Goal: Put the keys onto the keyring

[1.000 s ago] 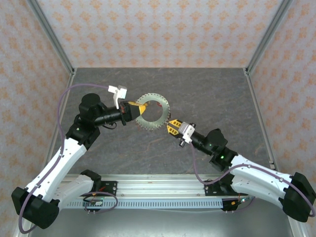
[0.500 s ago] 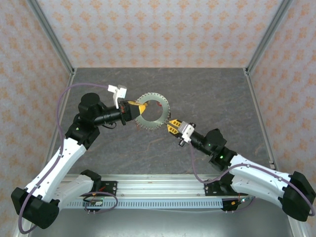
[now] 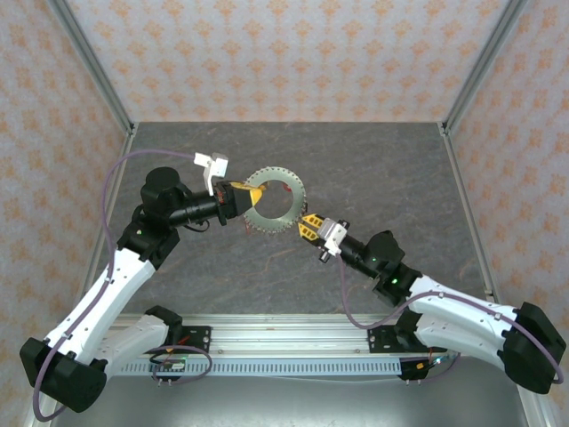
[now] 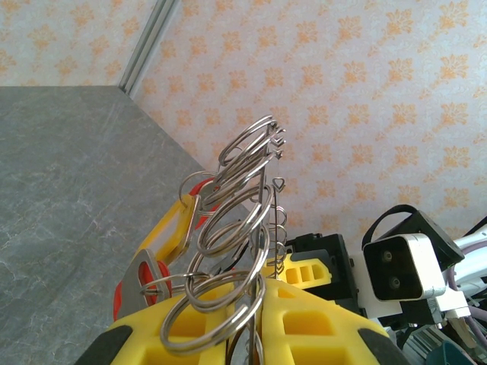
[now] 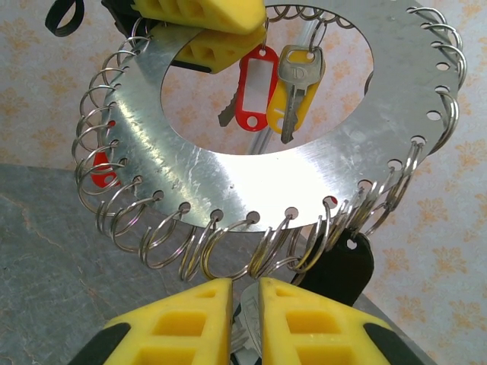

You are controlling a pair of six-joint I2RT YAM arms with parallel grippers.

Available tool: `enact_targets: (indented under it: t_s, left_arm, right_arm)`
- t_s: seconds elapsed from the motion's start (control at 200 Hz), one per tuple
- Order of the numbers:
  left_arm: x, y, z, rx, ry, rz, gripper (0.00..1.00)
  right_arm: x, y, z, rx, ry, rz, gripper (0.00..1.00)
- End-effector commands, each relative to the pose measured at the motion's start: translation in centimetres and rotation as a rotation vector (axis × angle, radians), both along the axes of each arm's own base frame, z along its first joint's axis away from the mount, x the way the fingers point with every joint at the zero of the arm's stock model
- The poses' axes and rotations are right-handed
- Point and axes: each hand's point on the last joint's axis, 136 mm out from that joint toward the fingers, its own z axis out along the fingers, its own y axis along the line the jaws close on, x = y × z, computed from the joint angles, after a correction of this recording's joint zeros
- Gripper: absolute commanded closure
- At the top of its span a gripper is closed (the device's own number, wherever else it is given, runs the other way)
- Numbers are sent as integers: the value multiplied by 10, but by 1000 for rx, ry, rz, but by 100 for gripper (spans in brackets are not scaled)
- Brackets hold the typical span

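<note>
Above the grey worktop (image 3: 400, 178), your left pincer (image 3: 254, 192) clamps the keyring (image 5: 190, 175) aloft. Your right pincer (image 5: 245, 304) closes in on what seems a key (image 5: 245, 323) at its lower rim. You're reaching in: next, close the pincer there.

Walls (image 3: 293, 53) in pale orange floral paper are rising on the far, left and right sides of a dark grey, stone-veined table (image 3: 382, 160); metal posts (image 3: 93, 67) are climbing from its far corners, and an aluminium rail (image 3: 284, 342) is running along its near edge.

Keys (image 5: 296, 82) on keyring (image 5: 228, 176), above table (image 3: 382, 169)
</note>
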Motion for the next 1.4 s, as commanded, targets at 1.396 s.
enact_targets:
  t_s: [1.396]
  left_arm:
    - [-6,0,22,-29,-66,-18,100]
  right_arm:
    - [4,4,39,93,-68,-12,89]
